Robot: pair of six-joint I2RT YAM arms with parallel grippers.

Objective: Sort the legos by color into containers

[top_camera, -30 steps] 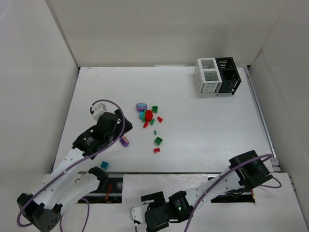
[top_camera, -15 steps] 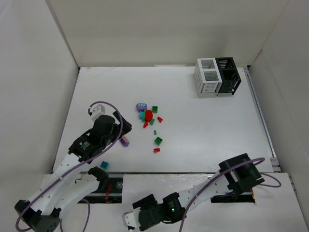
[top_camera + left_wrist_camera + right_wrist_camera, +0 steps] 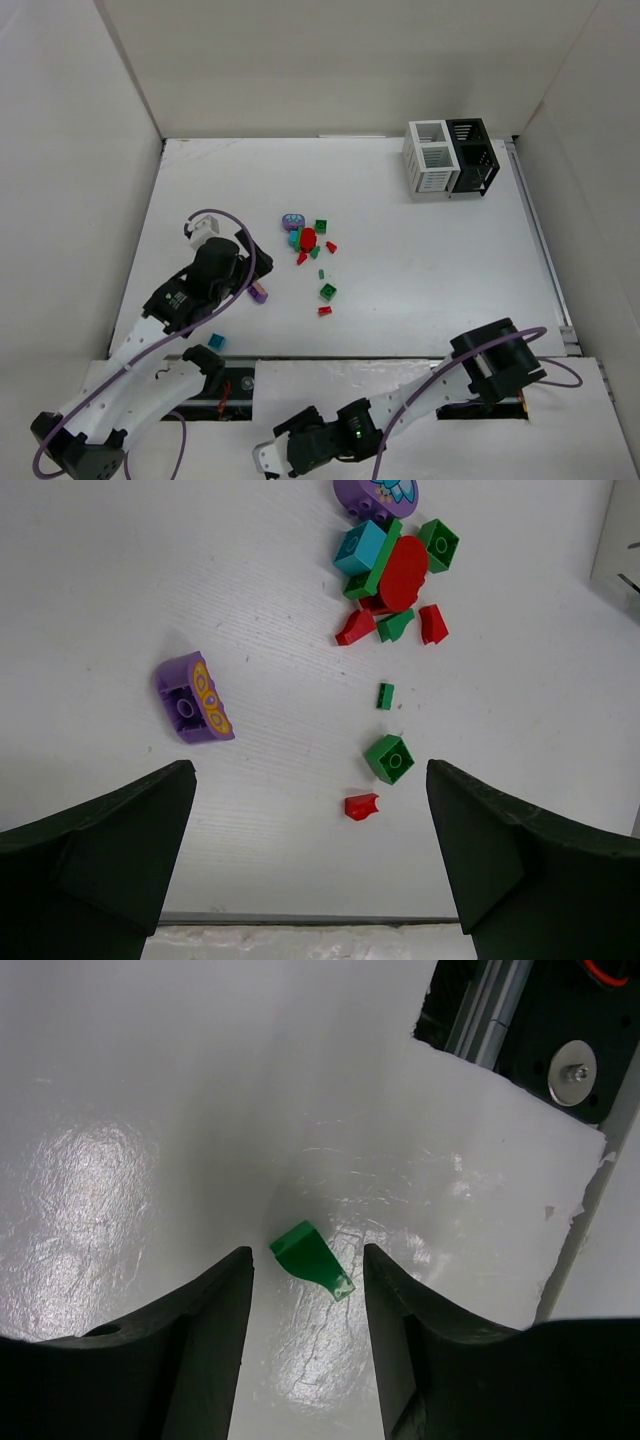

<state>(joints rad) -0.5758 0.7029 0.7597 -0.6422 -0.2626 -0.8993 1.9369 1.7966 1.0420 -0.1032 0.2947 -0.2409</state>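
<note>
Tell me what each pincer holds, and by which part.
Nothing is held. The left pincer gapes empty near the legos; the right pincer straddles a small green lego, gaps visible either side.

The left hand (image 3: 309, 768) holds its two dark fingers (image 3: 100, 860) wide apart over the white desk (image 3: 140, 560) and grips nothing. Between them on the desk lie a small green square studded brick (image 3: 389, 758) and, just nearer, a tiny red chip (image 3: 361, 806). A purple arched brick with an orange-and-yellow printed face (image 3: 193, 698) lies alone to the left. Farther off, beyond a tiny green plate (image 3: 385, 695), a heap gathers a teal cube (image 3: 360, 548), a red rounded plate (image 3: 404, 570), a second green square brick (image 3: 438, 545), a purple round piece (image 3: 375, 494), two red wedges (image 3: 356, 628) and a green wedge (image 3: 396, 626).
</note>
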